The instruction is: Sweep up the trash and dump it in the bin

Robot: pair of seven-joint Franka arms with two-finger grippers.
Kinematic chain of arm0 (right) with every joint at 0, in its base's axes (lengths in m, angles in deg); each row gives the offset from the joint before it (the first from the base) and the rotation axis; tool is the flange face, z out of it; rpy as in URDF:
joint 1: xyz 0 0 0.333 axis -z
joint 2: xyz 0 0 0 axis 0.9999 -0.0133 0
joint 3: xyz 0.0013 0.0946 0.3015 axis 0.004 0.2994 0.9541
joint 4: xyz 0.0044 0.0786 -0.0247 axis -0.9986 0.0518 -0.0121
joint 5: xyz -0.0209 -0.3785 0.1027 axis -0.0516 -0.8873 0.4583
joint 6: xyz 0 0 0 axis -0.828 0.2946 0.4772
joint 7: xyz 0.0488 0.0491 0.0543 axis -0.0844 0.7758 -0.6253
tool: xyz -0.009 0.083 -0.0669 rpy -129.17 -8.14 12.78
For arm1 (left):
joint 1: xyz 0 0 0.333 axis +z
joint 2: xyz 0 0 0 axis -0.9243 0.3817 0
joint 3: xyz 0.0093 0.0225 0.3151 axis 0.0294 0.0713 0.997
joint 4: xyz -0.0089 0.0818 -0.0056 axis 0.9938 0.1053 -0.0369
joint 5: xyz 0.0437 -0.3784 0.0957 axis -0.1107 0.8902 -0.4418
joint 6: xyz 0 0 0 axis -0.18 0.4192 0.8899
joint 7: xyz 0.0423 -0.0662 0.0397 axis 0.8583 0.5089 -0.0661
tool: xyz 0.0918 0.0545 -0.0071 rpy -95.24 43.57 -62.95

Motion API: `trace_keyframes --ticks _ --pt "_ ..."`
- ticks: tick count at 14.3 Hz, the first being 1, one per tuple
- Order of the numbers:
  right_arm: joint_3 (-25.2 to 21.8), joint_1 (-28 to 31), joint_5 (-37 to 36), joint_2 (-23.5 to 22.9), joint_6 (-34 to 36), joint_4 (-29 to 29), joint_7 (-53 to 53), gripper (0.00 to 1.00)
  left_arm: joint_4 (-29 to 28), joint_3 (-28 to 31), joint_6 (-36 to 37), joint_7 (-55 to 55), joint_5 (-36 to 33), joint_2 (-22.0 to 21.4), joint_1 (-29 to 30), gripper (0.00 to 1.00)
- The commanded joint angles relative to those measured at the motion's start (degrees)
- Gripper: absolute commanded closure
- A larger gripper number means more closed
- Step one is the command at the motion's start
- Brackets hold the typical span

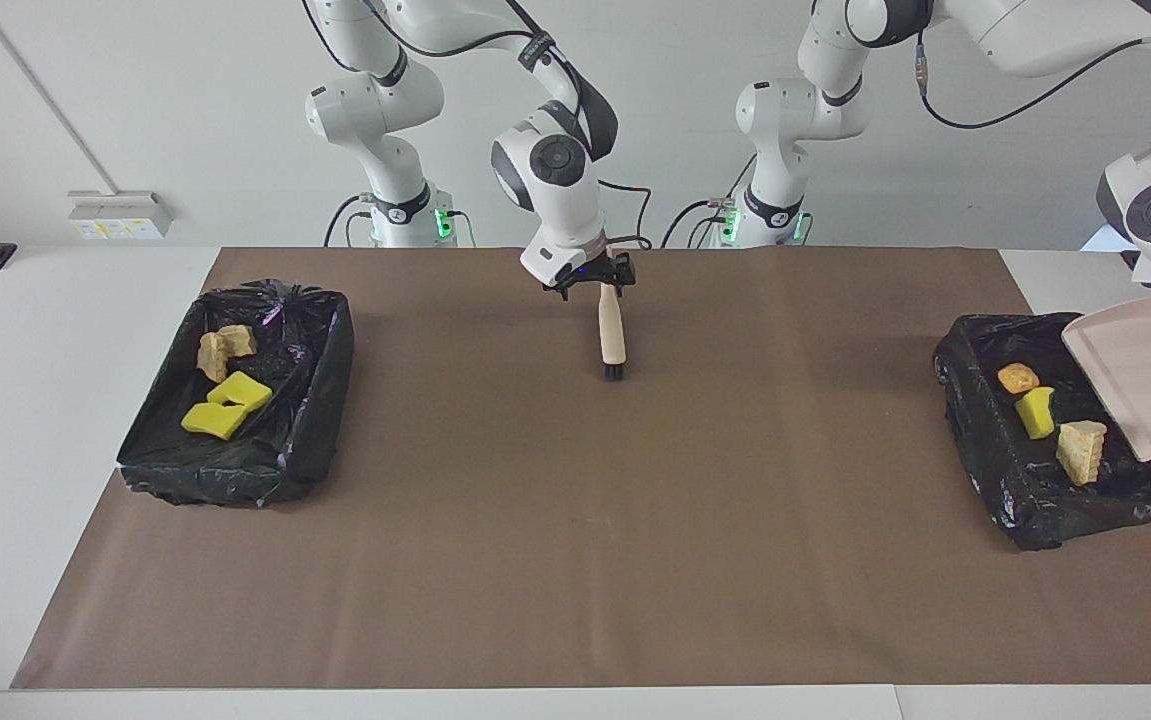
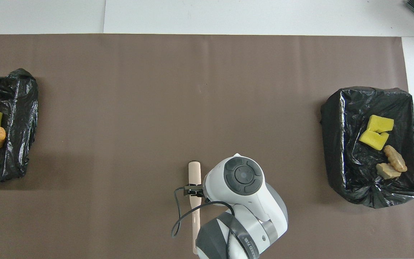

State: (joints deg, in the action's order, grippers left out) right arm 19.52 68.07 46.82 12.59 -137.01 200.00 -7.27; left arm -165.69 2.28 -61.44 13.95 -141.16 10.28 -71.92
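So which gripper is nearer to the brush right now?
Right. The right gripper sits open over the handle of the brush at mid-table; the left arm is at its own end, tilting the dustpan over a bin.
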Motion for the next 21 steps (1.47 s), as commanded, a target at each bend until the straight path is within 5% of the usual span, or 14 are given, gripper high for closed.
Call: trace_keyframes --ticks 1,8,10,16,21 --pt "0.46 4.19 -3.37 -0.09 3.02 -5.42 0.83 0.0 2.59 0.46 2.96 -0.6 -0.63 -1.07 -0.74 1.0" --pt "-0.07 9.56 -12.85 0.17 4.6 -10.53 0.74 0.0 6.9 -11.13 22.37 -3.66 9.21 -3.18 -1.0 1.0" --pt "-5.14 8.78 -15.41 0.78 6.71 -12.89 -1.44 0.0 6.2 -15.43 27.56 -7.88 10.35 -3.98 -1.09 1.0" --pt "-17.37 10.52 -14.8 6.31 18.92 -19.59 -20.68 0.0 -2.12 -27.91 38.13 -34.3 26.86 -8.98 -1.88 1.0" --pt "-18.61 16.59 -14.8 11.07 30.24 -23.96 -27.71 0.0 -4.44 -36.97 39.37 -58.55 35.65 -6.37 -4.08 1.0"
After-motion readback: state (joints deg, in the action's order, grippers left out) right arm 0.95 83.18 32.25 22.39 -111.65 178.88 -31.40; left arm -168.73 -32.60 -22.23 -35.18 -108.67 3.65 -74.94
